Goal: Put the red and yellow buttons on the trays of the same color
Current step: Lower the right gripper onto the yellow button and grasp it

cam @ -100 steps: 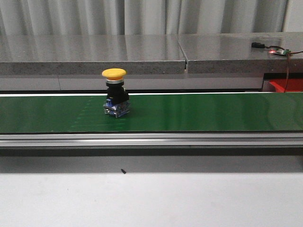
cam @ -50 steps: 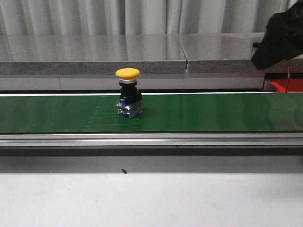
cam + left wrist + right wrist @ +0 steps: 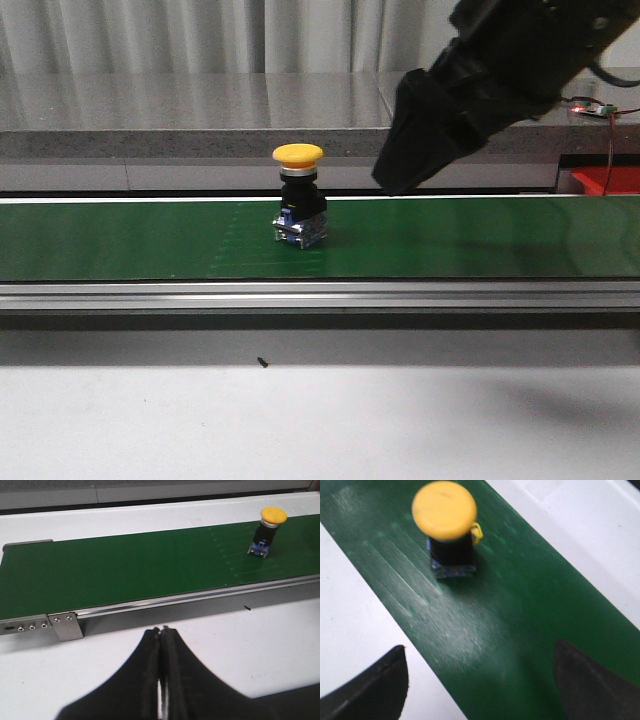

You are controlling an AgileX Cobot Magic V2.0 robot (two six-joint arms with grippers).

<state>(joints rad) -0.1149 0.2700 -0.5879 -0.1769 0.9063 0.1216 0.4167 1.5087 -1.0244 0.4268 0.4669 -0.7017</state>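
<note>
Right gripper (image 3: 480, 680) spread wide, upper right of front frame, angled toward upright yellow button (image 3: 299, 195) on belt (image 3: 120, 240) for pickup; left gripper (image 3: 161, 645) closed, idle.

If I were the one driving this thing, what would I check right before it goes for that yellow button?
1. Yellow button upright on the green belt: ok.
2. Right gripper open wide enough for the button: ok, fingers spread apart in the right wrist view.
3. Right gripper lined up over the button: not ok, in the front view it hangs above and to the right.
4. Left gripper out of the way: ok, shut and off the belt.
5. Button free of neighbours: ok, nothing beside it.
6. Yellow tray ready: cannot tell, none in view.
</note>
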